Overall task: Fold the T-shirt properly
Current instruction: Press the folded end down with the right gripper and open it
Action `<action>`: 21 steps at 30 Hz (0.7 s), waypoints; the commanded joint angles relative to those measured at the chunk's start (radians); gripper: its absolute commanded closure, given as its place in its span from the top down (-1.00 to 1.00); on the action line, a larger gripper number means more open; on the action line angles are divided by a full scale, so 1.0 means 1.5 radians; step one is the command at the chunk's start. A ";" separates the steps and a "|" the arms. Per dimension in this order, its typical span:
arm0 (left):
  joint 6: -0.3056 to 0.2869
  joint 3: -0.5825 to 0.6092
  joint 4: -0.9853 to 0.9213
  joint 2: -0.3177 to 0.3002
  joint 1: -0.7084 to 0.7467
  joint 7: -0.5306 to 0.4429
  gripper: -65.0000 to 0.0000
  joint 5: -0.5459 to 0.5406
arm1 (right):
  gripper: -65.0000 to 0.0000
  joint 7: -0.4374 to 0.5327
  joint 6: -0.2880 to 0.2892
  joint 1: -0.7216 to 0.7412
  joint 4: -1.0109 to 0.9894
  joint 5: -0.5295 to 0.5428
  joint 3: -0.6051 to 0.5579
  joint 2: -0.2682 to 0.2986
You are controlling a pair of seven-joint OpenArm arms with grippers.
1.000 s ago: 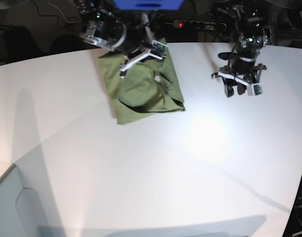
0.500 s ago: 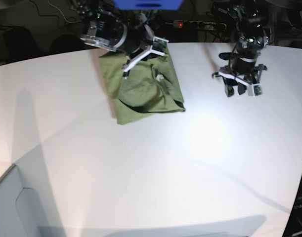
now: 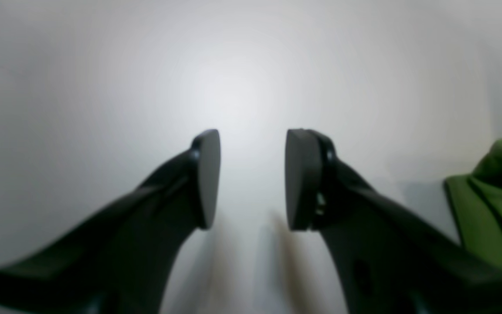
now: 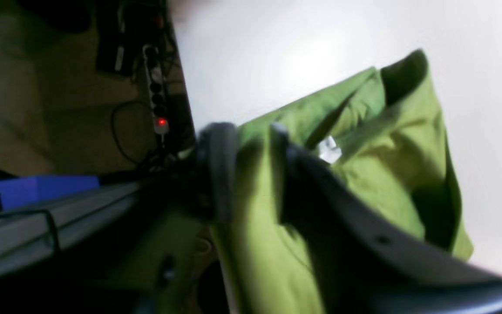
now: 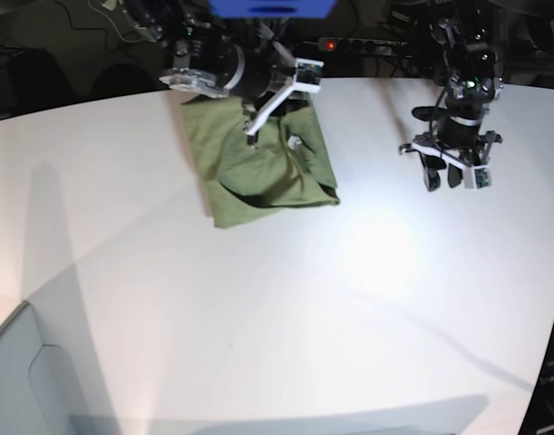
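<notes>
1. The T-shirt (image 5: pixel 263 168), olive green, lies folded and rumpled at the far side of the white counter (image 5: pixel 277 299).
2. The right gripper (image 4: pixel 251 174) hovers over its far edge, jaws parted with nothing between them.
3. The left gripper (image 3: pixel 251 179) hangs over bare counter, well apart from the cloth, jaws apart and empty.

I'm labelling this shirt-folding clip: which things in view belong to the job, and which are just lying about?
Belongs to the job:
- olive-green T-shirt, partly folded on the white table
- right hand, over the shirt
- left hand, open over bare table

Lying about:
- power strip with a red light, behind the table
- blue box
</notes>
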 commanded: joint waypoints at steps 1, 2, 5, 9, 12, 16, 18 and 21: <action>0.002 -0.002 0.010 -0.006 0.000 -0.015 -0.27 -0.001 | -0.36 0.014 0.010 0.005 0.006 0.020 -0.004 0.000; 0.002 -0.002 0.012 -0.006 0.001 -0.015 -0.27 -0.001 | -0.22 0.014 0.010 0.009 0.005 0.020 -0.005 -0.001; 0.003 -0.002 0.014 -0.005 0.002 -0.015 -0.27 -0.001 | 0.10 0.016 0.010 0.011 -0.001 0.020 -0.003 -0.003; 0.003 -0.002 0.015 -0.001 0.003 -0.015 -0.27 -0.001 | 0.23 0.015 0.010 0.034 -0.002 0.021 0.014 -0.013; 0.003 -0.002 0.015 0.001 0.003 -0.015 -0.27 -0.002 | 0.23 0.017 0.010 0.039 -0.002 0.021 0.076 -0.038; 0.003 -0.002 0.031 0.002 0.020 -0.015 -0.27 -0.007 | 0.23 0.014 0.010 0.052 -0.003 0.020 0.222 -0.095; 0.003 -0.002 0.067 0.006 0.032 -0.015 -0.27 -0.007 | 0.23 0.014 0.010 0.062 -0.004 0.020 0.301 -0.117; 0.002 0.002 0.139 0.036 0.054 -0.015 -0.26 -0.007 | 0.23 0.014 0.010 0.082 -0.014 0.020 0.381 -0.126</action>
